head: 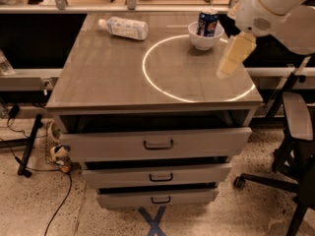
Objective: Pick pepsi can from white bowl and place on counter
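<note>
The blue pepsi can [207, 22] stands upright in the white bowl [205, 38] at the far right of the counter [113, 77], on the rim of the thin white circle. My gripper [233, 58] hangs from the white arm at the upper right, above the counter's right side, a short way right of and nearer than the bowl. It holds nothing.
A clear plastic bottle [123, 27] with a pale label lies on its side at the far left of the counter. Below the top, three drawers [157, 142] stand slightly open. An office chair [295, 132] stands to the right. Cables lie on the floor at the left.
</note>
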`<move>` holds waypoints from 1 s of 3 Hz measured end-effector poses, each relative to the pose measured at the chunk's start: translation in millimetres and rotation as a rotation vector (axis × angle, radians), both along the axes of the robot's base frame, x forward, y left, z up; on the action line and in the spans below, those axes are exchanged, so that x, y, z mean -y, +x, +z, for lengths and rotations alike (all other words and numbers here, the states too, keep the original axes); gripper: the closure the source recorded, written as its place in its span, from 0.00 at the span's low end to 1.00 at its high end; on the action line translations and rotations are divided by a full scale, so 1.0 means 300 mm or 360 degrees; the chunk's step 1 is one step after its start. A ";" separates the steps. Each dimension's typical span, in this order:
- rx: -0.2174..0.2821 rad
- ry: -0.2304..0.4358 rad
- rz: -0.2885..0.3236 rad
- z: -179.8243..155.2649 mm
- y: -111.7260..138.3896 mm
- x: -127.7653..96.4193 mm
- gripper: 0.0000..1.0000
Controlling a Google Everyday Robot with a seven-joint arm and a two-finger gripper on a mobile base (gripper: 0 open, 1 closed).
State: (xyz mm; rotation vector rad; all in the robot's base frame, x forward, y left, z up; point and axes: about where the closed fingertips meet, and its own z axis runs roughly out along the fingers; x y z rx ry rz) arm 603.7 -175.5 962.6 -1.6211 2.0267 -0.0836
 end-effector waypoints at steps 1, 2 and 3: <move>0.0121 0.0168 -0.0004 0.001 0.209 -0.028 0.00; 0.0259 0.0450 -0.0073 0.023 0.425 -0.016 0.00; 0.0256 0.0431 -0.0068 0.027 0.417 -0.016 0.00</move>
